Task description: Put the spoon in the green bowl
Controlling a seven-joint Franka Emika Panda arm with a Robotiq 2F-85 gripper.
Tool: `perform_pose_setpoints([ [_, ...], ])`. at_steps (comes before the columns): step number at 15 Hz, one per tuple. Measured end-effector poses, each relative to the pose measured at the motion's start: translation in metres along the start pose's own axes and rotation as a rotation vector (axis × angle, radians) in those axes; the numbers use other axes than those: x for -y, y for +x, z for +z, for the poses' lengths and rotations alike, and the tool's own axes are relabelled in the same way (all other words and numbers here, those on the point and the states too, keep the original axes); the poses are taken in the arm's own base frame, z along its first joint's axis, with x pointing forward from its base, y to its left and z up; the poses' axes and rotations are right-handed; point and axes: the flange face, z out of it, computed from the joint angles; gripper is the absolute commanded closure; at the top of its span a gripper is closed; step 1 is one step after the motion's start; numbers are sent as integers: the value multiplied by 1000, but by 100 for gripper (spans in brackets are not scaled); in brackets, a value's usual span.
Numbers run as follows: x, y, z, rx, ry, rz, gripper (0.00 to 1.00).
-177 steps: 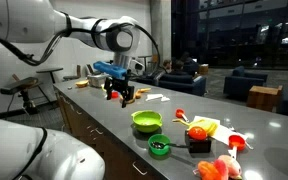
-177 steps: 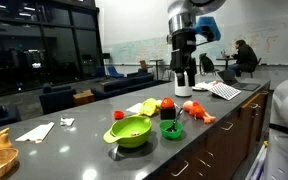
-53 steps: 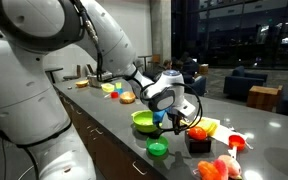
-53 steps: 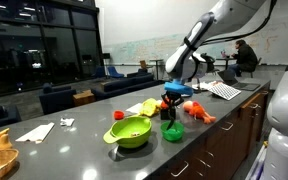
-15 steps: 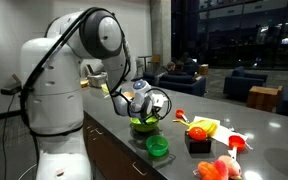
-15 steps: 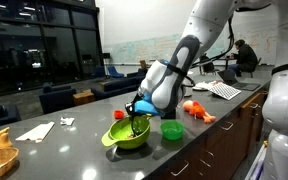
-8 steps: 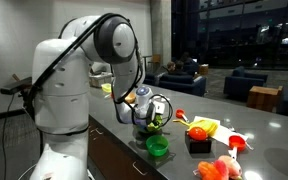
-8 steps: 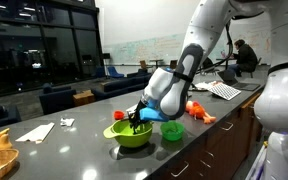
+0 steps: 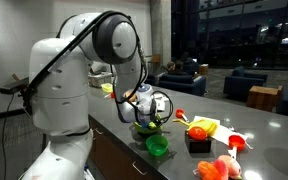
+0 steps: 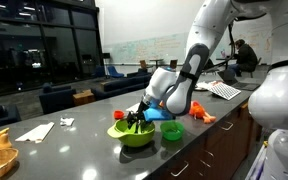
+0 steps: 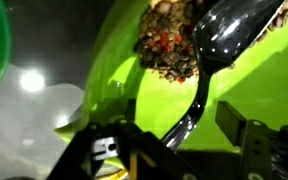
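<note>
Now, spoon (image 11: 219, 40): black and glossy, lying inside the bowl (image 11: 269, 95); its scoop rests low in the bowl and its handle runs down toward the camera
Bowl: lime green, wide and shallow, yellowish inside; it stands on the surface (image 10: 69, 140) near the edge, with the end of the arm dipped into it in both exterior views
Lump (image 11: 169, 45): brown with red flecks, inside the bowl, touching the left side of the scoop
Jaws: low over the bowl, pointing down into it; in the wrist view the fingers (image 11: 259, 150) stand one on each side of the handle's end, but I cannot tell whether they pinch it or stand clear of it
Dish (image 10: 171, 130): smaller, darker green, just beside the bowl on the surface; it shows as a green curve at the left edge of the wrist view
Red items (image 9: 196, 131): on the surface beyond the dish, apart from the bowl
Arm (image 10: 199, 45): white, bent steeply down from above to the bowl
</note>
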Motion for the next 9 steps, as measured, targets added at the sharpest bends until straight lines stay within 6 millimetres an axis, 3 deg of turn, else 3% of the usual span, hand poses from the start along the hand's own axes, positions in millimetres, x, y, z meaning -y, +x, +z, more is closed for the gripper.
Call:
perform_pose_setpoints([
  [5,32,17,-8,66,-120,-67,0],
  [9,55,50,-26,157,-203,-86,0],
])
